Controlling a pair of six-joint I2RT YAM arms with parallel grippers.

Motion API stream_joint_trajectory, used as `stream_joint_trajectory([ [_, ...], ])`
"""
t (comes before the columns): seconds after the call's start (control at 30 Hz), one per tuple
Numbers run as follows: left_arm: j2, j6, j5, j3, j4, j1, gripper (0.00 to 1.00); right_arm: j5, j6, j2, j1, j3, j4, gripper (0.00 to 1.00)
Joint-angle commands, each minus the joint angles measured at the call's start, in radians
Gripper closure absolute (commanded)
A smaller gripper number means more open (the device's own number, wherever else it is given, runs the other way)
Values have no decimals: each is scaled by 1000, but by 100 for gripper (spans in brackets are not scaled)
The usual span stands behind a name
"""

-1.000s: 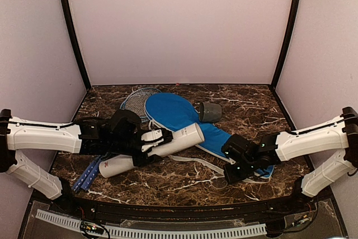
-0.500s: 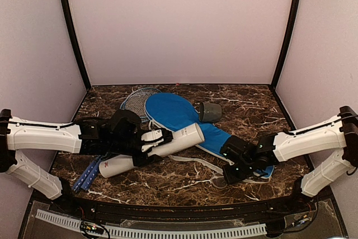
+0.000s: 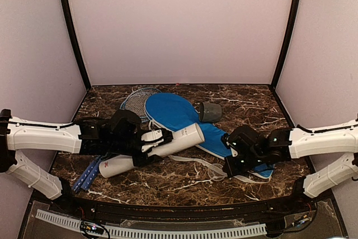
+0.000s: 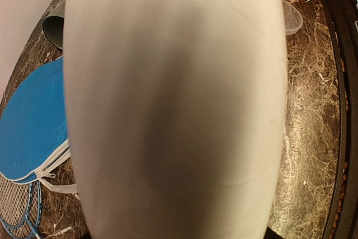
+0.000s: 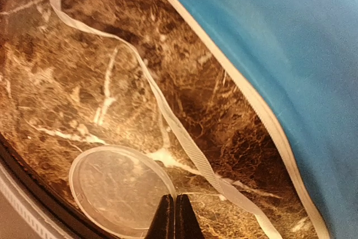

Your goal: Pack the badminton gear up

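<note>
White and smooth, the long round tube [image 3: 187,135] lies slanted over the left middle of the brown marble bench [image 3: 251,110]. The left gripper [image 3: 159,138] is closed around its middle. The big blue racket-shaped zip bag with white trim [image 3: 173,110] lies just behind the tube, with a grey cup-shaped cap [image 3: 210,111] at its right edge. Two thin rackets with blue handles [image 3: 136,100] poke out on the left. The right gripper [image 5: 173,216] is pinched shut on the rim of a clear round lid, near the bag's narrow end, right by a white strap [image 5: 168,121].
</note>
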Motion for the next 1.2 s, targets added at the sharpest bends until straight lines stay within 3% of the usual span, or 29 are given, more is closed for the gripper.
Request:
stream_joint_trajectory([
  [0.0, -54, 6, 0, -15, 34, -9, 42, -100, -103, -111, -78, 16, 54, 100],
  [0.2, -110, 19, -5, -44, 62, -14, 42, -346, -157, -222, -274, 30, 158, 100],
  [0.37, -152, 27, 5, -59, 77, -14, 42, -518, -118, -254, -358, 74, 292, 100],
  [0.7, -158, 30, 25, -60, 76, -14, 42, -617, -139, -216, -359, 257, 280, 100],
  [1.17, -142, 29, 26, -56, 70, -14, 42, -604, -180, -101, -250, 310, 230, 100],
])
